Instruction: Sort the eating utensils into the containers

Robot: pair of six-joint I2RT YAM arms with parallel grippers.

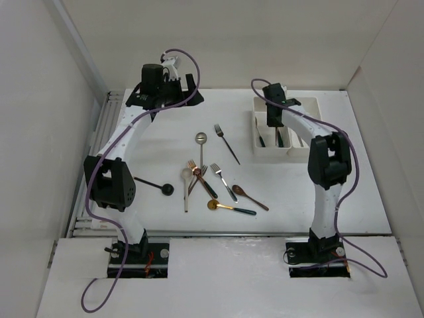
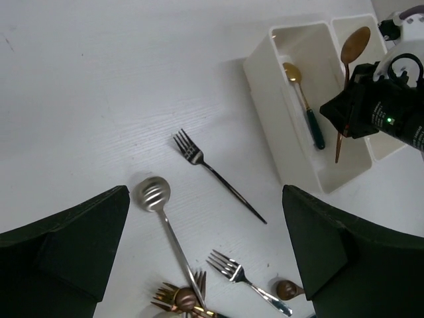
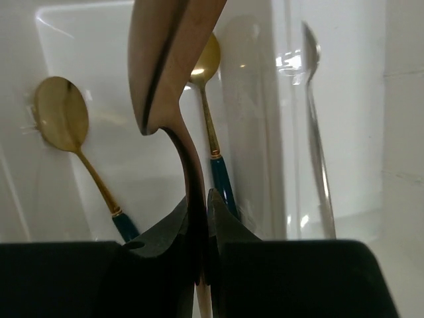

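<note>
Right gripper [image 3: 199, 207]: fingers clamped tight on the handle of a copper spoon [image 3: 169, 59], held over the white bins [image 2: 278, 132] (a gold teal-handled spoon [image 2: 301, 93] lies inside one compartment). Left gripper [image 2: 205, 199]: jaws wide apart, holding nothing, above the loose forks and spoons [image 1: 205, 185] scattered mid-table [image 1: 331, 199].

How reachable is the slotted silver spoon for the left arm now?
Probably yes: the left gripper is open and empty, and the slotted silver spoon lies bare below it; only the handle end meets other utensils.
</note>
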